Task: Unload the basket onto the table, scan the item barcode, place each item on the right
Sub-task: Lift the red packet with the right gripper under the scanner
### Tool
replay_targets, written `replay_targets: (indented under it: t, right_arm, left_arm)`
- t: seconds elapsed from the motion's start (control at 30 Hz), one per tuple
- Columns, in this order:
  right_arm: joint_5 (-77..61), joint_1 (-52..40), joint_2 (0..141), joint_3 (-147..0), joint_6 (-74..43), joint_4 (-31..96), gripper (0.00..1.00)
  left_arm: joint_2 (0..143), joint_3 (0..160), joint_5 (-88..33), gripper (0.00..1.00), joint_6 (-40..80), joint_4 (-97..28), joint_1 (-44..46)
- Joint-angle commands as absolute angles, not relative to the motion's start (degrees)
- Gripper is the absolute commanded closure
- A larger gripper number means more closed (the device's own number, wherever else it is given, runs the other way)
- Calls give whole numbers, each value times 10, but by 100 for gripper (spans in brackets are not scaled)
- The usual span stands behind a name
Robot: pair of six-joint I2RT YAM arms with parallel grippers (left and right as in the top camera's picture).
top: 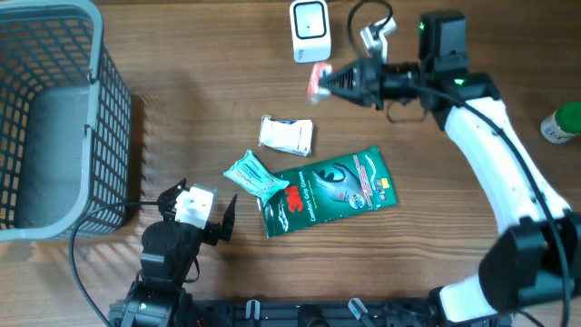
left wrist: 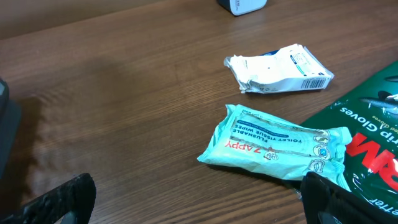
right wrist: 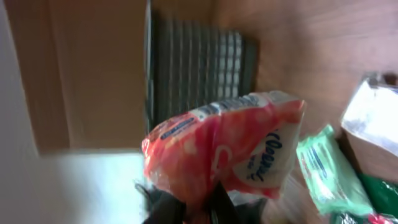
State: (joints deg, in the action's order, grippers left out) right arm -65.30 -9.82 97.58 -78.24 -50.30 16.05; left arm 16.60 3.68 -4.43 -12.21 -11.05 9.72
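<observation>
A red and white packet (top: 319, 80) (right wrist: 217, 149) hangs in the air just below the white barcode scanner (top: 310, 30) at the back of the table. My right gripper (top: 338, 82) (right wrist: 199, 202) is shut on the packet's lower edge and holds it out to the left. My left gripper (top: 213, 221) (left wrist: 199, 199) stands open low over bare wood at the front left, nothing between its fingers. A teal wipes pack (top: 254, 175) (left wrist: 273, 144) lies just beyond its right fingertip (left wrist: 336, 199).
A grey plastic basket (top: 54, 118) stands at the left. A crumpled white packet (top: 286, 134) (left wrist: 280, 68) and a green 3M gloves bag (top: 331, 191) (left wrist: 367, 143) lie mid-table. A green-capped bottle (top: 563, 123) is at the right edge.
</observation>
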Motion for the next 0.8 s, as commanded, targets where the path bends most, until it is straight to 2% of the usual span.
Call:
replay_targets:
  t: [0.0, 0.03, 0.2, 0.27, 0.33, 0.5, 0.67, 0.77]
  right_arm:
    - [-645, -104, 1022, -790, -805, -19, 96]
    - [-645, -107, 1044, -790, -884, -87, 96]
    - [-627, -118, 1137, -790, -1175, -207, 96]
    - [-591, -121, 1184, -797, -1187, -313, 96]
    - [-571, -121, 1223, -814, -1187, -353, 96]
    - [-513, -121, 1298, -900, -1187, -290, 96]
    - [-475, -121, 1369, -1007, -1187, -285, 96]
    - [-453, -121, 1411, -1084, -1187, -204, 96]
  left_arm:
    - [165, 33, -51, 0, -131, -108, 95]
    - [165, 33, -51, 0, -131, -108, 95]
    - [165, 33, -51, 0, -131, -108, 95]
    - [165, 33, -51, 0, -131, -108, 95]
    - [165, 33, -51, 0, -131, -108, 95]
    - [165, 33, -51, 0, -131, -108, 95]
    - [165, 33, -51, 0, -131, -108, 95]
    - [165, 33, -51, 0, -131, -108, 95]
